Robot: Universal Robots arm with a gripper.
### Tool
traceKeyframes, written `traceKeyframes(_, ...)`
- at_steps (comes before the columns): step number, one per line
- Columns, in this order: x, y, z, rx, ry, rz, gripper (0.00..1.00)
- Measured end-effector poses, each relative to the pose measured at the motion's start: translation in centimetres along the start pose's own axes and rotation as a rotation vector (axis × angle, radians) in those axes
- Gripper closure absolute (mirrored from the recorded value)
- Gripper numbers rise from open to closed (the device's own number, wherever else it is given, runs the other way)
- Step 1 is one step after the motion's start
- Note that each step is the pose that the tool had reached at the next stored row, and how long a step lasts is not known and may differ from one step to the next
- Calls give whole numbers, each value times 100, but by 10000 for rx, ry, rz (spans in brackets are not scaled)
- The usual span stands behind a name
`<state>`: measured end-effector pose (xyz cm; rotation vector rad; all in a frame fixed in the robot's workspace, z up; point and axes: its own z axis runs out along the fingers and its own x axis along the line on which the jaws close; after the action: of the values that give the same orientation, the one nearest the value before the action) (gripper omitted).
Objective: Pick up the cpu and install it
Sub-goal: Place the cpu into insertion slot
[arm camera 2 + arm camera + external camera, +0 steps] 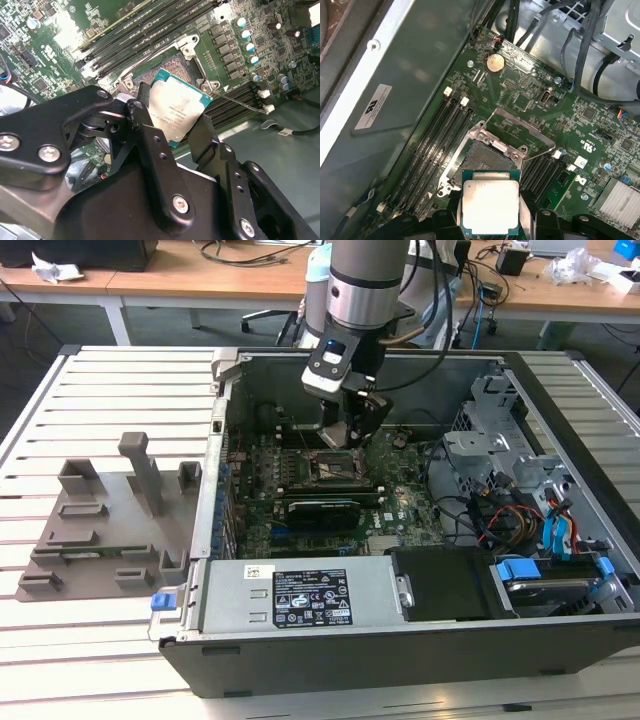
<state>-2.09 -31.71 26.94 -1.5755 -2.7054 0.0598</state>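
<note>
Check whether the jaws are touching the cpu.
Touching. In the second wrist view the cpu sits clamped between the two black jaws, each against an edge.

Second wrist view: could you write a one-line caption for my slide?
The pincer holds the cpu by two edges, close to the open socket on the green board.

Cpu [490, 207]: silvery-white top plate, thin teal-green rim. Gripper [172, 120]: matte black, silver screws. Motherboard [530, 100]: green, black memory slots. Socket frame [496, 142]: bare silver metal. Coin cell [494, 63]: shiny silver. Tray [100, 530]: plain grey. Table [120, 390]: white, slatted stripes. Computer case [400, 650]: dark grey. Drive clips [520, 570]: blue.
</note>
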Motion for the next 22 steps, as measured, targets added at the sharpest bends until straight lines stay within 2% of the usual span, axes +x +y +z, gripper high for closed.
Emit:
traceKeyframes(3,0,0,1,3,10,275,45)
traceKeyframes(4,0,0,4,7,26,699,45)
traceKeyframes(6,0,0,5,11,40,1058,45)
traceKeyframes(22,0,0,11,25,93,2428,45)
